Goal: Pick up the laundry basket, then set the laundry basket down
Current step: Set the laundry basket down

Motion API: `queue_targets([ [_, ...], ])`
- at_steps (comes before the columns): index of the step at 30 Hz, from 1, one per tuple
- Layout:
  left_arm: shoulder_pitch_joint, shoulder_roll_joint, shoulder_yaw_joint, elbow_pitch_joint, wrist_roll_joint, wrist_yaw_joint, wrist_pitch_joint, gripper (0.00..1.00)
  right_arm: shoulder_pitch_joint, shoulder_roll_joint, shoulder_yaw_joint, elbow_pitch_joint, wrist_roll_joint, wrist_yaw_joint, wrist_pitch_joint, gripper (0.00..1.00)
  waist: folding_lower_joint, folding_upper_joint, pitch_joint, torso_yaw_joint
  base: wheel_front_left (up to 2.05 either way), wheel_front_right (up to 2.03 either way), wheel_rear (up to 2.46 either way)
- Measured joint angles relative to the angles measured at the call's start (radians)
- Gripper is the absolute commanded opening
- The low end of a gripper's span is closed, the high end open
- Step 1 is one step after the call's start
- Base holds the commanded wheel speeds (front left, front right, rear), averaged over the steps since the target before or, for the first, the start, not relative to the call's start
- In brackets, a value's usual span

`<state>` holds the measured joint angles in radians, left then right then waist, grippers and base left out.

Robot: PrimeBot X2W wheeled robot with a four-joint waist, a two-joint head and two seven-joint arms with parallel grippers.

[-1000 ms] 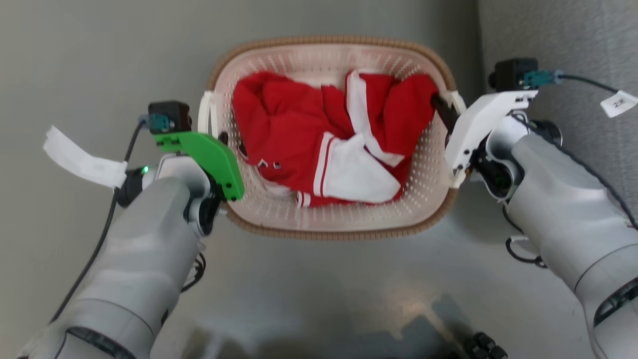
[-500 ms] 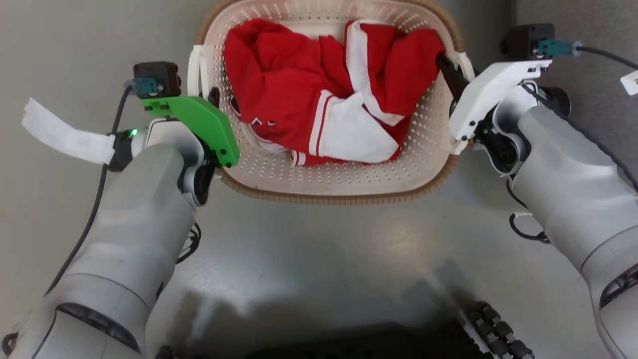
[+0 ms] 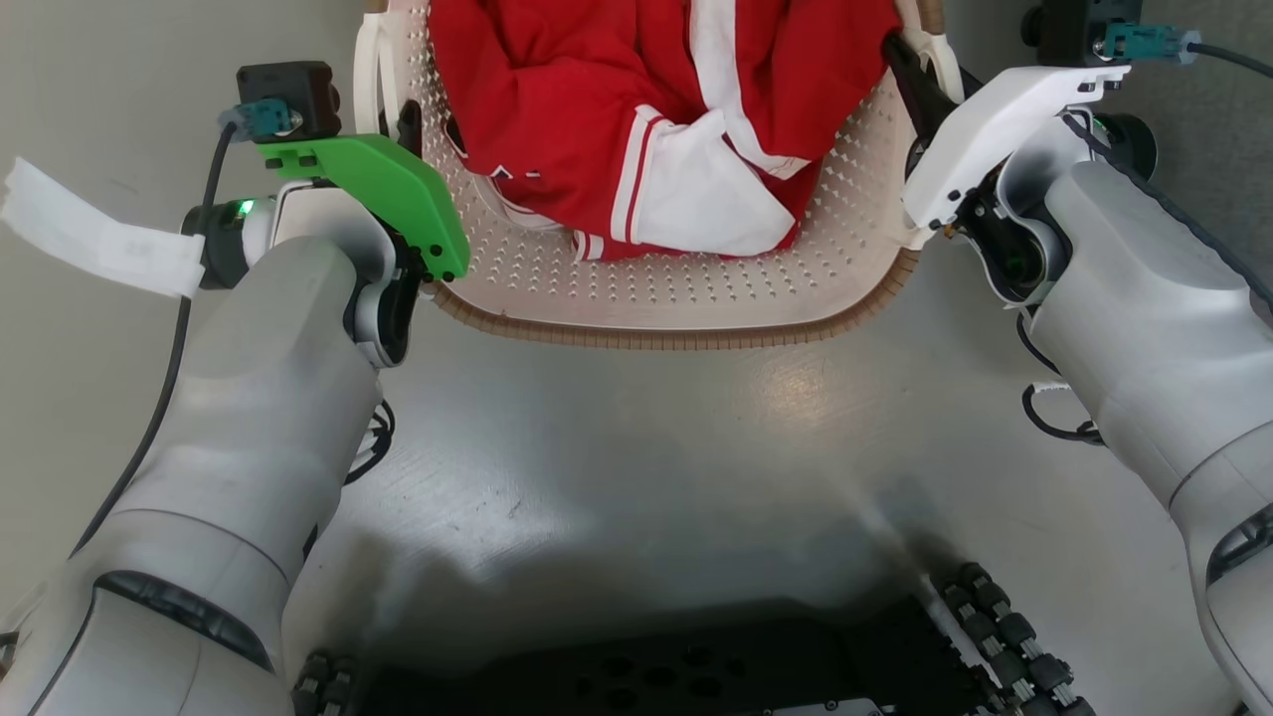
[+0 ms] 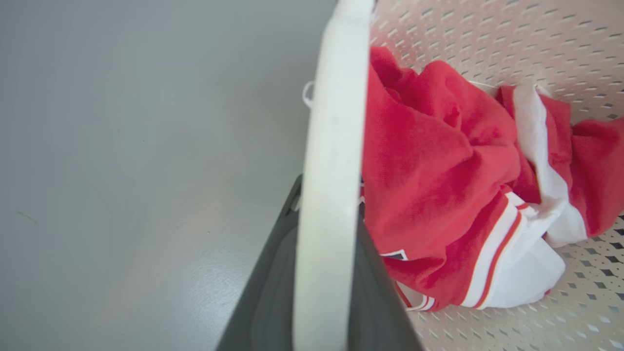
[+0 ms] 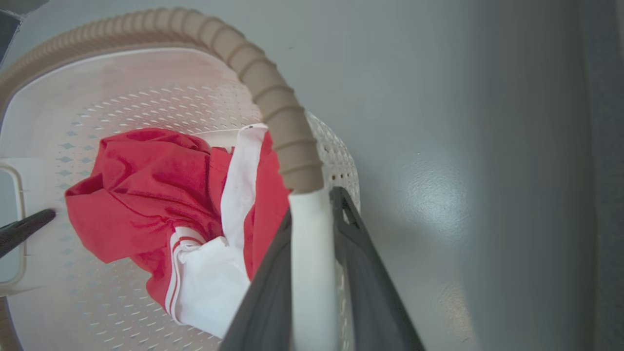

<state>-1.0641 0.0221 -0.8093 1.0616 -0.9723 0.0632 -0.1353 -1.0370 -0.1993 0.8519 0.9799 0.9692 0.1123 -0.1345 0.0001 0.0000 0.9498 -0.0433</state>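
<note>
1. Left gripper point(image 4: 327, 273) was closed on the laundry basket's point(image 3: 696, 333) left handle point(image 4: 331, 146).
2. Right gripper point(image 5: 312, 278) was closed on the right handle point(image 5: 312, 243).
3. Basket hung between both arms above the grey floor point(image 3: 646, 447), with a red-and-white garment point(image 3: 597, 99) inside.

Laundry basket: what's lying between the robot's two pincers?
In the head view, a red-and-white garment lies in the laundry basket, between the left pincer and right pincer that grip it.
</note>
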Motion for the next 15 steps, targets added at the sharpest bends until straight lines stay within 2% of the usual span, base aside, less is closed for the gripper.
queue_targets([
  [13, -0.013, -0.001, -0.007, 0.014, -0.009, 0.003, -0.034, 0.00, -0.019, 0.002, 0.030, 0.003, 0.011, 0.000, -0.032, 0.00, 0.0000, 0.0000, 0.036, 0.008, 0.00, 0.00, 0.00],
  [14, -0.013, -0.001, -0.009, 0.015, -0.010, 0.003, -0.036, 0.00, -0.019, 0.002, 0.032, 0.004, 0.014, 0.000, -0.033, 0.11, 0.0000, 0.0000, 0.037, 0.008, 0.00, 0.00, 0.00],
  [15, -0.014, -0.001, -0.011, 0.017, -0.010, 0.003, -0.041, 0.18, -0.019, 0.002, 0.033, 0.004, 0.018, 0.000, -0.034, 0.31, 0.0000, 0.0000, 0.038, 0.009, 0.00, 0.00, 0.00],
])
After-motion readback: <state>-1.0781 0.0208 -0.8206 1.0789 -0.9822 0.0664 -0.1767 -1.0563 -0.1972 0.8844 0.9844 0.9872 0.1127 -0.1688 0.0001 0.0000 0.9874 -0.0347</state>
